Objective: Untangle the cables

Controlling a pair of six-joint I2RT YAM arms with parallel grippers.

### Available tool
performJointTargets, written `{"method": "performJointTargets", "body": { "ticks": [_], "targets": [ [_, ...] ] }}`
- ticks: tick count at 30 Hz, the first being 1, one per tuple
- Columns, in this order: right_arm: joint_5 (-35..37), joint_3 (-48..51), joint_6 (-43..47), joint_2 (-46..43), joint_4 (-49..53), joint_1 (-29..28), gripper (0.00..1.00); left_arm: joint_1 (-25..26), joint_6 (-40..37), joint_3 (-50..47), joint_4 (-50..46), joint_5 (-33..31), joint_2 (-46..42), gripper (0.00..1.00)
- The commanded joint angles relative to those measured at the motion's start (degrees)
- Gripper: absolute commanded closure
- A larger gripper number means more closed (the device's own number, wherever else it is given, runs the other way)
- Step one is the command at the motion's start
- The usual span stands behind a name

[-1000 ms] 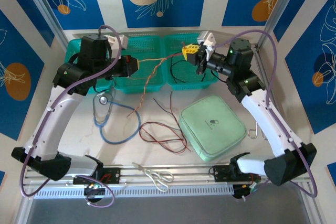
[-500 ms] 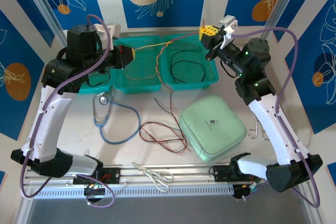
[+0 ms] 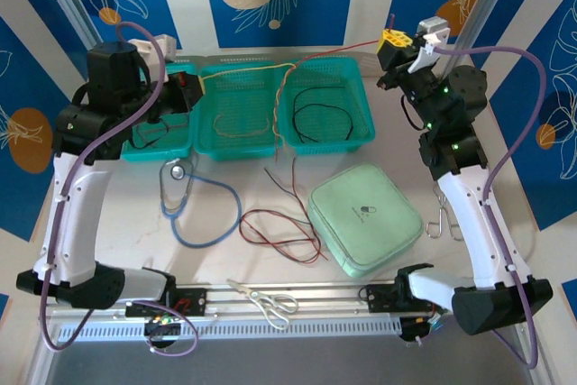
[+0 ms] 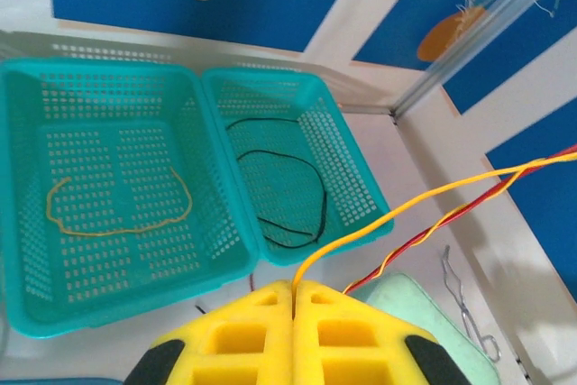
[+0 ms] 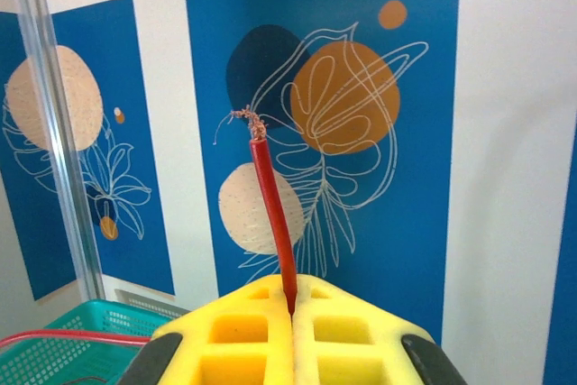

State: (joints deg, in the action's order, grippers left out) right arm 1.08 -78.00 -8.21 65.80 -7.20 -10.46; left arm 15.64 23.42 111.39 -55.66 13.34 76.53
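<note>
Top camera sits high behind, looking down over the whole bench (image 3: 135,214). Left wrist camera looks past its fingers (image 4: 243,331) down at the baskets (image 4: 117,132), shared with the top view. Right wrist camera faces the wall (image 5: 361,42).

No words or numbers are showing clearly enough to read. The pale green case (image 3: 365,223) on the worktop is carrying a small dark mark (image 3: 365,211) on its lid, but the mark is looking too small to make out.
</note>
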Motion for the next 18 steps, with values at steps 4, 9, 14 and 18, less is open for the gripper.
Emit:
{"method": "performJointTargets", "body": {
  "ticks": [4, 9, 14, 18],
  "targets": [
    [4.44, -1.18, -1.95, -0.35, 0.63, 3.26, 1.0, -7.34, -0.86, -1.66, -1.86, -1.8, -1.7, 1.0],
    [4.95, -0.4, -2.41, -0.45, 0.53, 4.77, 1.0, -12.32, 1.32, -7.59, 2.39, -1.16, -4.78, 1.0],
    [5.64, -0.79, -3.0, -0.59, 1.0, 6.3, 1.0, -17.84, 3.47, -11.51, 4.37, -1.01, -7.66, 1.0],
    [5.95, -1.02, -3.29, -0.42, 1.07, 7.68, 1.0, -21.65, 5.57, -15.81, 7.0, 0.94, -9.81, 1.0]
  ]
}}
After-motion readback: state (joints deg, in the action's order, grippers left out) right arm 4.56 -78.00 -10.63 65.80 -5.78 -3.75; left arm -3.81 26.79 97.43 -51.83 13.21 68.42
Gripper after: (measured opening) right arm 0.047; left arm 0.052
